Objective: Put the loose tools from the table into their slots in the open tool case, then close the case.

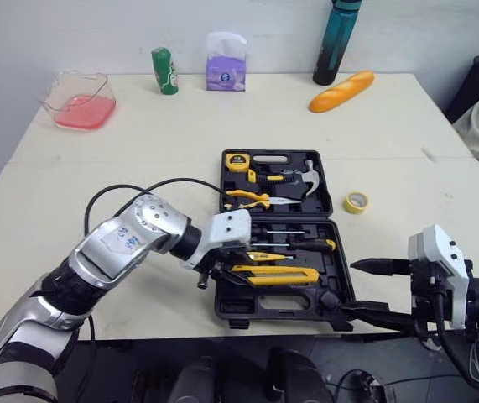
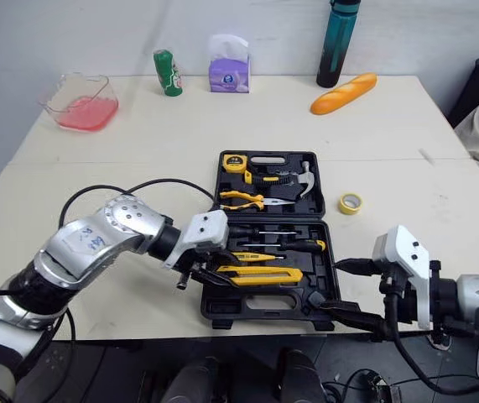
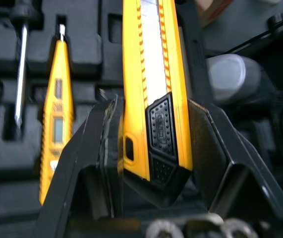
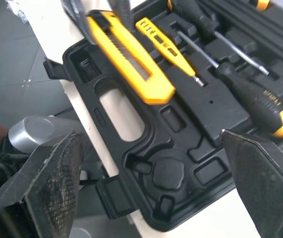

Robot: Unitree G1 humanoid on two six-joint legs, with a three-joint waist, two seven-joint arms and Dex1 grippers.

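Now, on the table (image 1: 138, 151), the open tool case (image 1: 260, 304) sits at the near edge, with the right gripper (image 1: 348, 287) by its corner, jaws gaping. The left gripper (image 3: 153, 106) has its jaws pinched on the yellow utility knife (image 1: 277, 275) in the case's near half. It looks light, stiff and likely slick, so that ribbed butt seems the safest hold.

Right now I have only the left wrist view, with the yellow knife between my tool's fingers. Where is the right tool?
Observer: The right tool is open and holds nothing, by the front right corner of the tool case.
Operator: Anything loose on the table?
Observer: A yellow tape roll lies on the table to the right of the case, apart from it.
Operator: And the lid half?
Observer: It holds a tape measure, pliers and a hammer.
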